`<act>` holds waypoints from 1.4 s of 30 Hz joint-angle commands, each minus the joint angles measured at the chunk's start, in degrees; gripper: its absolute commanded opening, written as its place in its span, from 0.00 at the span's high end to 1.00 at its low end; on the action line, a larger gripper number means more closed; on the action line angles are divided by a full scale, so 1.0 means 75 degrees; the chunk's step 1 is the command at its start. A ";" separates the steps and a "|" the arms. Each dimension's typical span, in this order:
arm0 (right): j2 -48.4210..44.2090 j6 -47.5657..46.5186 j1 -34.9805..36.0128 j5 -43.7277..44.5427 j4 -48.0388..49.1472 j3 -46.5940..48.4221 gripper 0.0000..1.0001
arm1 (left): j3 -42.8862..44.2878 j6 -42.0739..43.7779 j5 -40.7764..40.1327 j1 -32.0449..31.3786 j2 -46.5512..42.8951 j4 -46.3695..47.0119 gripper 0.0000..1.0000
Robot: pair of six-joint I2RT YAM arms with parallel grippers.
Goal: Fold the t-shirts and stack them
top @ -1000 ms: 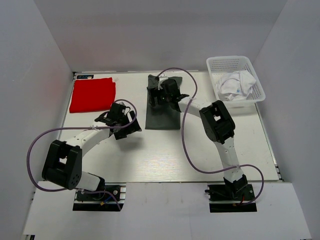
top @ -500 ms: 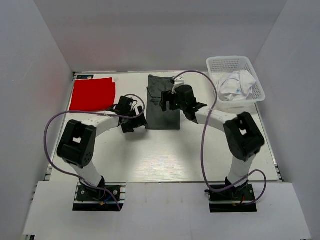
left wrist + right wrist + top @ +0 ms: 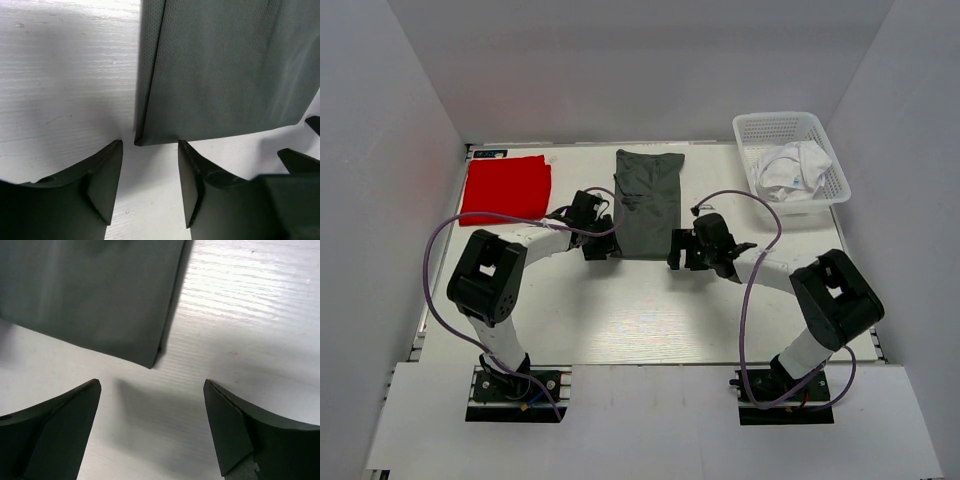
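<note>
Left fingers [image 3: 107, 172] and right fingers [image 3: 65, 415] gaped, ungripping, at the dark grey-green t-shirt [image 3: 648, 200] lower corners; the fold likely needed both pinched next.

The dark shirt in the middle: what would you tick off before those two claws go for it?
1. Dark shirt lies flat as a folded strip: ok.
2. Left gripper faces its near left corner, jaws apart: ok.
3. Right gripper faces its near right corner, jaws wide: ok.
4. Neither gripper holds cloth yet: ok.
5. Red shirt lies folded at far left: ok.
6. Layers underneath lie even: cannot tell.
</note>
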 commanded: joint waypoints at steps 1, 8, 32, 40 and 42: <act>-0.0178 0.0435 -0.0013 -0.0318 0.0340 0.0008 0.11 | -0.0033 -0.0029 -0.0481 -0.0052 0.0325 -0.0342 0.43; 0.0490 0.0552 -0.0036 -0.0482 0.0387 0.0372 0.28 | 0.0248 -0.0029 -0.0482 -0.0052 0.0759 -0.0424 0.63; 0.0550 0.0646 0.0034 0.0070 0.0669 0.0045 1.00 | -0.0360 -0.0029 -0.0377 -0.0052 0.0210 0.0068 1.00; -0.1429 -0.0080 0.0222 -0.1933 -0.1532 -0.0588 1.00 | -0.1566 -0.0252 0.0338 -0.0566 -0.1594 -0.0915 1.00; -0.1850 -0.0525 0.0303 -0.2624 -0.2770 -0.0531 1.00 | -0.1847 -0.0322 0.0338 -0.0766 -0.2449 -0.1313 1.00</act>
